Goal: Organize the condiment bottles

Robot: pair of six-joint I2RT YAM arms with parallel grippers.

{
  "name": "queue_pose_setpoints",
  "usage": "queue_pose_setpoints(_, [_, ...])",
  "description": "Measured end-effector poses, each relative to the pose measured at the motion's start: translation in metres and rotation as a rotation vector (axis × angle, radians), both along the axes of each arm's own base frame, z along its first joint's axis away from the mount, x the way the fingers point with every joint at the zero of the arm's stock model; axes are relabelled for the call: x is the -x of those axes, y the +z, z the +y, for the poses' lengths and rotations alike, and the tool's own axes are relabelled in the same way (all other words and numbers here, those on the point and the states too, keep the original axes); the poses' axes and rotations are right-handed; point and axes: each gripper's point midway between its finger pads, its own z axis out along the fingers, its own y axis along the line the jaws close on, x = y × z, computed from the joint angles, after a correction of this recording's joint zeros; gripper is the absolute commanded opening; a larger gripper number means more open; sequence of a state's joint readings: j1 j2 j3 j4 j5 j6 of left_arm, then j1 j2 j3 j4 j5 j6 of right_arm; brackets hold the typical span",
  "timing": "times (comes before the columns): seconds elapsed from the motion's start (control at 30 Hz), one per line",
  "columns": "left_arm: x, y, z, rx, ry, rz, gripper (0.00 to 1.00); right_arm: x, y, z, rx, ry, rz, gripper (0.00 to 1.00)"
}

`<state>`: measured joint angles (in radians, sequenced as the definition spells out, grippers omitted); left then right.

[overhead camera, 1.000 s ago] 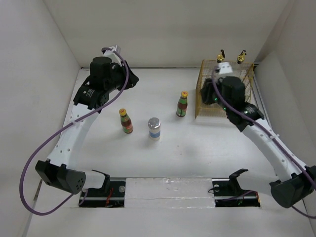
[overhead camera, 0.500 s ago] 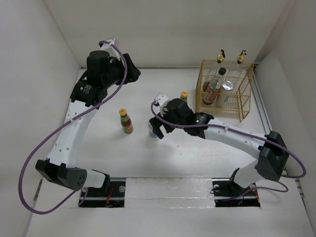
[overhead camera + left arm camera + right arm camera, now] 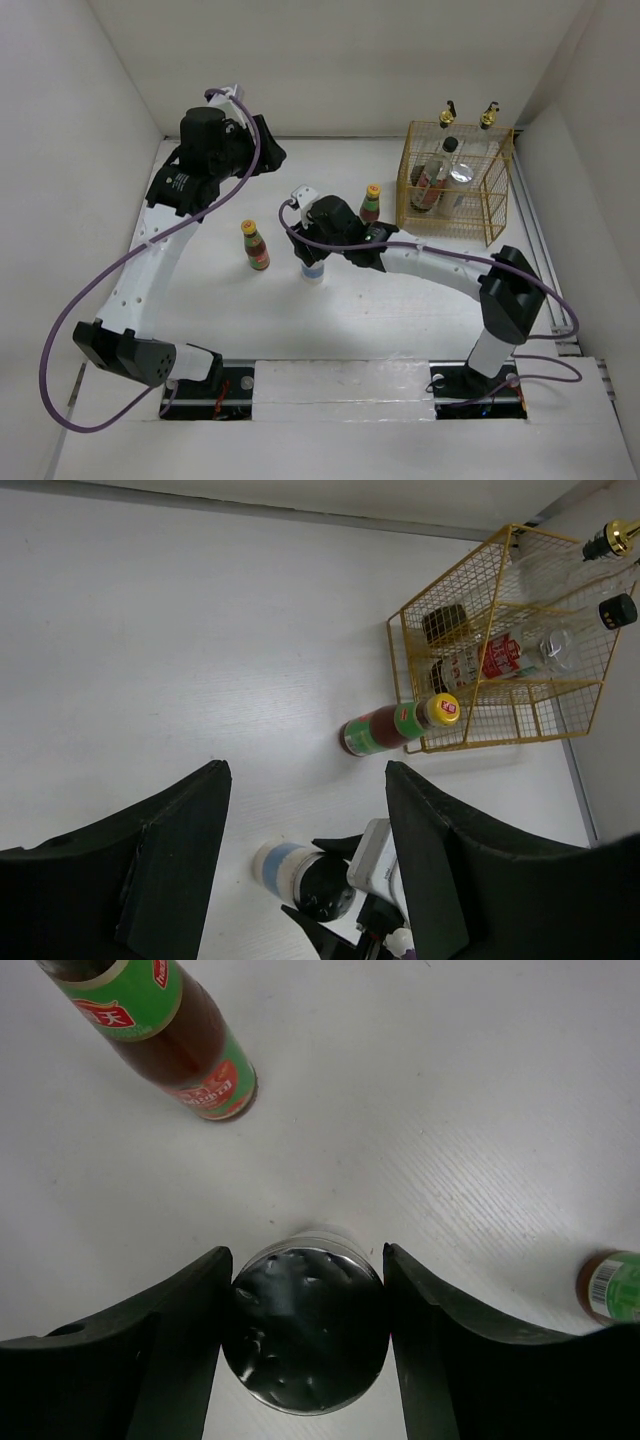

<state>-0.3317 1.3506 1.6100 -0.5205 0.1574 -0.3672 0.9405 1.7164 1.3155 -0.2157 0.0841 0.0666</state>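
The short bottle [image 3: 305, 1335] stands upright near the middle of the table [image 3: 330, 330], silver cap facing straight up, so its long axis is vertical and in line with the tool above it. The right gripper [image 3: 305, 1255] hangs directly over it, pointing down, with a finger [image 3: 150, 1350] on each side of the cap. The jaws are spread wide and the cap fills nearly the whole gap, though I cannot tell whether the pads touch it. A squeeze at this height would, I judge, catch the cap rather than the body. One sauce bottle [image 3: 257, 246] stands to its left and another [image 3: 370, 209] to its right rear, both apart from it. Beyond that second one is the basket [image 3: 492, 215], with other bottles in it, so a carry there would go right and back. The left gripper [image 3: 303, 765] is open and empty, well apart at the rear left, so the right arm is plainly the nearer.
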Motion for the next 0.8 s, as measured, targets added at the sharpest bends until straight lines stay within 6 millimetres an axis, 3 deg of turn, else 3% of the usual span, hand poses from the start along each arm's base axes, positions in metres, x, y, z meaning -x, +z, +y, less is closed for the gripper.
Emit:
queue_pose_setpoints(0.1, [0.000,0.000,0.000,-0.001,-0.001,0.000,0.59,-0.002,0.001,-0.004,0.011,-0.031,-0.009,0.45])
queue_pose_setpoints(0.27, [0.001,0.000,-0.001,-0.002,-0.010,-0.001,0.59,-0.002,0.013,-0.023,0.035,-0.074,-0.015,0.43])
queue_pose_setpoints(0.37, [0.001,0.000,-0.002,0.001,-0.019,0.000,0.59,-0.007,0.049,-0.047,-0.001,-0.121,-0.045,0.43])
queue_pose_setpoints(0.43, [0.002,0.000,-0.003,0.003,-0.024,0.001,0.59,-0.014,0.089,-0.071,-0.061,-0.174,-0.091,0.42])
queue_pose_setpoints(0.53, [0.002,0.000,-0.004,0.005,-0.027,0.002,0.59,-0.028,0.164,-0.127,-0.187,-0.308,-0.206,0.42])
queue_pose_setpoints(0.67, [0.002,-0.002,-0.004,0.005,-0.030,0.005,0.59,-0.043,0.250,-0.233,-0.321,-0.580,-0.371,0.41])
queue_pose_setpoints(0.73, [0.003,-0.005,-0.005,0.004,-0.034,0.013,0.59,-0.047,0.279,-0.288,-0.348,-0.739,-0.445,0.40])
queue_pose_setpoints(0.8, [0.003,-0.007,-0.005,0.003,-0.036,0.019,0.59,-0.051,0.292,-0.333,-0.335,-0.872,-0.489,0.38])
